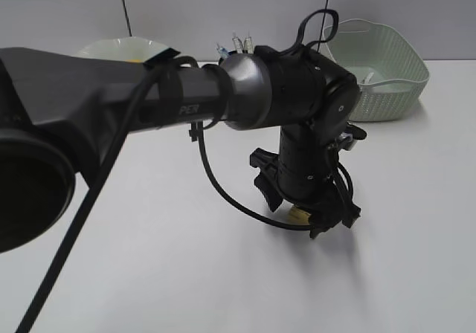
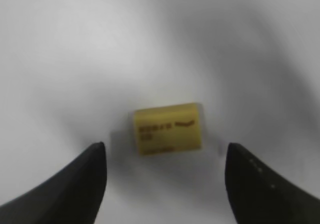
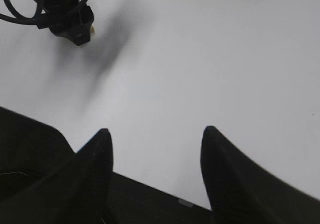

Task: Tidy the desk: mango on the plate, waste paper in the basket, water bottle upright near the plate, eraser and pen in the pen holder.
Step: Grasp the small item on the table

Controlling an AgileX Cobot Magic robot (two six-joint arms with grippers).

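Eraser [image 2: 168,129] lies on desk [image 2: 75,44] between left gripper's [image 2: 165,176] parted jaws.

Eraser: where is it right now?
The yellow eraser lies on the white desk, centred between the left gripper's open fingers in the left wrist view, untouched; the exterior view shows it under that gripper.

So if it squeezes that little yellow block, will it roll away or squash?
The eraser looks boxy and flat-sided, so it probably won't roll. It lies flat on the desk, likely stable. Being small, it's probably light; the open left end effector might nudge it sideways.
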